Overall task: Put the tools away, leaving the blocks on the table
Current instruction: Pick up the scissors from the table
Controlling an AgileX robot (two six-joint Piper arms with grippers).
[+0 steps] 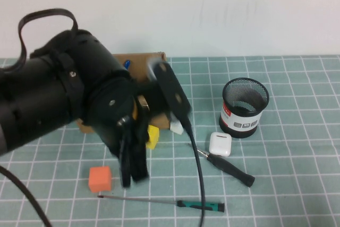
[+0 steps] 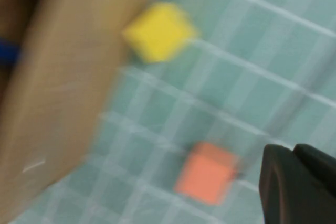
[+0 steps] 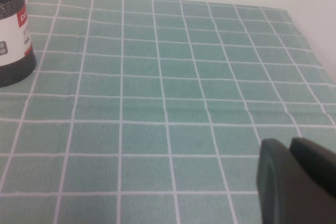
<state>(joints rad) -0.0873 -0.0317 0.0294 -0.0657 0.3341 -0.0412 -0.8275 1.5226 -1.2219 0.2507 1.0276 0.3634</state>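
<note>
My left gripper [image 1: 133, 175] hangs shut and empty over the table [image 1: 297, 195], between the orange block [image 1: 100, 178] and the yellow block [image 1: 153, 135]. The white block [image 1: 176, 127] peeks out beside the arm. The long green-and-black screwdriver [image 1: 164, 201] lies near the front edge, and the short black-handled screwdriver [image 1: 228, 167] lies to its right. A blue pliers handle [image 1: 126, 65] shows inside the cardboard box [image 1: 146, 59]. In the left wrist view the gripper [image 2: 295, 151] sits beside the orange block [image 2: 207, 172], with the yellow block [image 2: 160, 31] against the box [image 2: 58, 93]. My right gripper [image 3: 290, 144] is shut over bare mat.
A black mesh pen cup [image 1: 244, 107] stands at the right, also seen in the right wrist view as the cup [image 3: 10, 30]. A white earbud case [image 1: 220, 144] lies in front of it. My left arm hides much of the box.
</note>
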